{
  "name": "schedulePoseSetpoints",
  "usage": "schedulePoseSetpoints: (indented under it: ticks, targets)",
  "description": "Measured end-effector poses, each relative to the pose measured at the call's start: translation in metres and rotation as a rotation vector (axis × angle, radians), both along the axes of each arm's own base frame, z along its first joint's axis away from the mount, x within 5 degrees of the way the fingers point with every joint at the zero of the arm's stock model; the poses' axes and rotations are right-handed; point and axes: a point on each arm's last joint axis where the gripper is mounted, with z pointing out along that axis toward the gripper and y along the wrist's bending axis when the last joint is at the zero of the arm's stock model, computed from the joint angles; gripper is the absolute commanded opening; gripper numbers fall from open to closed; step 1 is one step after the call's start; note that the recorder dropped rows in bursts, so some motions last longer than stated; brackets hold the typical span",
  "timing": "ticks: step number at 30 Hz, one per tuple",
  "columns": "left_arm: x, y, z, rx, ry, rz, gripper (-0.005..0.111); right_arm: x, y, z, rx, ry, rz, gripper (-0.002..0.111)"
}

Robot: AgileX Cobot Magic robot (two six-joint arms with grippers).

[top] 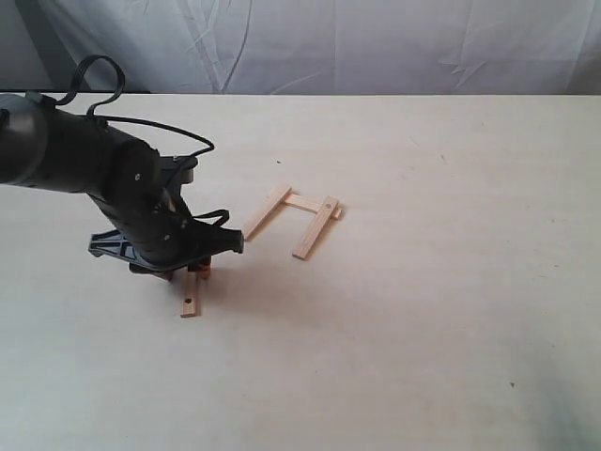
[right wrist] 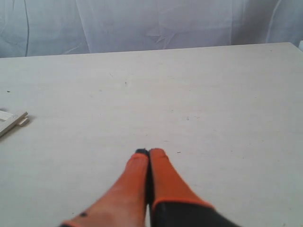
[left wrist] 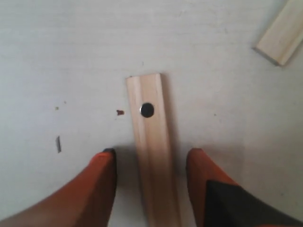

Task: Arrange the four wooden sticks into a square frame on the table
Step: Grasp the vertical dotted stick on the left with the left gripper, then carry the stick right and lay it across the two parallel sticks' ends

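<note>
Three wooden sticks form an open U in the exterior view: a left one (top: 268, 210), a far one (top: 303, 201) and a right one (top: 315, 227). The fourth stick (top: 192, 299) lies apart, nearer the front, under my left gripper (top: 192, 272). In the left wrist view this stick (left wrist: 150, 127) has a dark hole near its end and runs between the orange fingers of my left gripper (left wrist: 151, 153), which is open with a gap on each side. My right gripper (right wrist: 149, 152) is shut on nothing above the bare table (right wrist: 199, 94); the exterior view does not show it.
The pale table (top: 432, 319) stretches wide to the right and front. A white cloth backdrop (top: 376, 42) hangs behind its far edge. A stick end (left wrist: 282, 34) shows in the left wrist view, and another stick end (right wrist: 12, 121) at the right wrist view's edge.
</note>
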Motion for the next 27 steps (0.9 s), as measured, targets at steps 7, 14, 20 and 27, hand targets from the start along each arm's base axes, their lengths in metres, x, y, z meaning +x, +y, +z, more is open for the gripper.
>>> schedulePoseSetpoints:
  ticks: [7,14,20,27]
  targets:
    - [0.001,0.000,-0.002,0.008,0.000,-0.008,0.011,0.000,0.000,0.000,0.000,0.000,0.000,0.000]
    - [0.002,0.000,-0.001,0.027,-0.004,-0.087,0.000,0.000,0.000,0.000,0.000,0.000,0.000,0.000]
    - [0.010,-0.004,0.038,0.071,-0.091,-0.349,0.000,0.000,0.000,0.000,0.000,0.000,0.000,0.000]
    - [0.032,-0.016,0.097,0.173,-0.301,-0.814,0.000,0.000,0.000,0.000,0.000,0.000,0.000,0.000]
